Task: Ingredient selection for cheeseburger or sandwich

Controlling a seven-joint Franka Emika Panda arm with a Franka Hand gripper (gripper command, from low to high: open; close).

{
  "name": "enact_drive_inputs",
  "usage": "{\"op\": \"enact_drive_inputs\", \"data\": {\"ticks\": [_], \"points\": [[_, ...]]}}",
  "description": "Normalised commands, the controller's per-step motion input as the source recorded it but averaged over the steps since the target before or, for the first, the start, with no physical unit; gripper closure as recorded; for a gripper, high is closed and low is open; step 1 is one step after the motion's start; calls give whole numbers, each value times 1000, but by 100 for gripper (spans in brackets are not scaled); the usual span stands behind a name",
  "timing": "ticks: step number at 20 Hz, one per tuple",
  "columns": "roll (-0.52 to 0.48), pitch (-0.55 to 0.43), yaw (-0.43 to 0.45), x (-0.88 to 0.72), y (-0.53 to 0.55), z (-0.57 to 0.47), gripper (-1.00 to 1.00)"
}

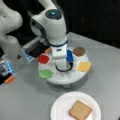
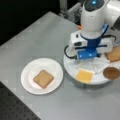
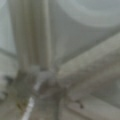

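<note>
Wrist view showed only pale ridges of the white tray (image 3: 82,67) very close under me, meeting in a centre; my fingers did not show there, so I cannot tell if my gripper (image 1: 62,65) was wide or narrow. Nearest in both front views lay the white paper plate (image 1: 60,105) with one toast square (image 1: 80,110) flat on it, nothing yet on top of this toast. Behind the plate stood the round tray with its compartments. In a front view, the green disc (image 1: 46,73) and the red disc (image 1: 43,59) lay at the tray's left side, the yellow cheese square (image 1: 84,66) and a brown patty (image 1: 79,51) at its right. My gripper hung low over the tray's middle. In a front view, a second toast square (image 2: 113,53) lay at the tray's right edge.
</note>
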Motion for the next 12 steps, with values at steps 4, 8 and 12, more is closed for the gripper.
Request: {"op": "enact_drive_inputs", "data": {"ticks": [4, 8, 12], "points": [[41, -45, 188, -140, -123, -51, -100], [6, -65, 202, -112, -99, -49, -100], [-5, -72, 247, -80, -82, -43, -100]]}}
